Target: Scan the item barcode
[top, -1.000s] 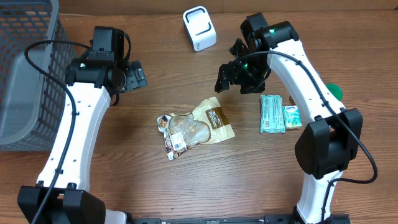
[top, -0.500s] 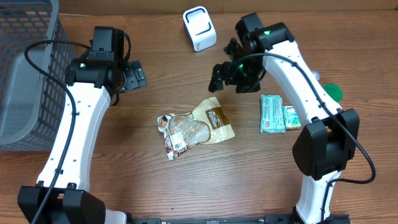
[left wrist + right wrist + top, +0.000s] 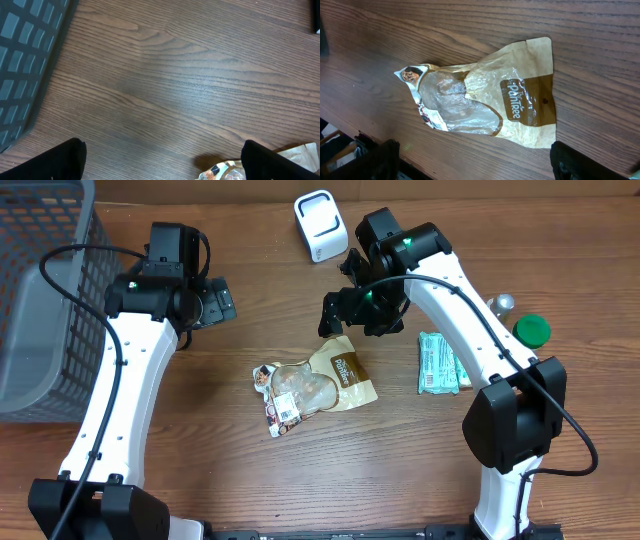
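Snack bag (image 3: pixel 318 383) lies flat mid-table, both grippers empty.
Overhead: the right gripper (image 3: pixel 336 322) hangs near the bag's upper edge, jaws hard to read here; the grey basket (image 3: pixel 40 300) is cut off at left, its inside mostly unseen; the white scanner (image 3: pixel 320 225) stands well apart. Left wrist: the left gripper (image 3: pixel 162 160) is spread wide over bare wood, only a bag corner showing. Right wrist: fingers (image 3: pixel 385 160) wide apart, holding nothing, the bag below untouched, its barcode too blurred to find.

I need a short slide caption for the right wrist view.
Open right gripper hovers above a crumpled snack bag on the wooden table.
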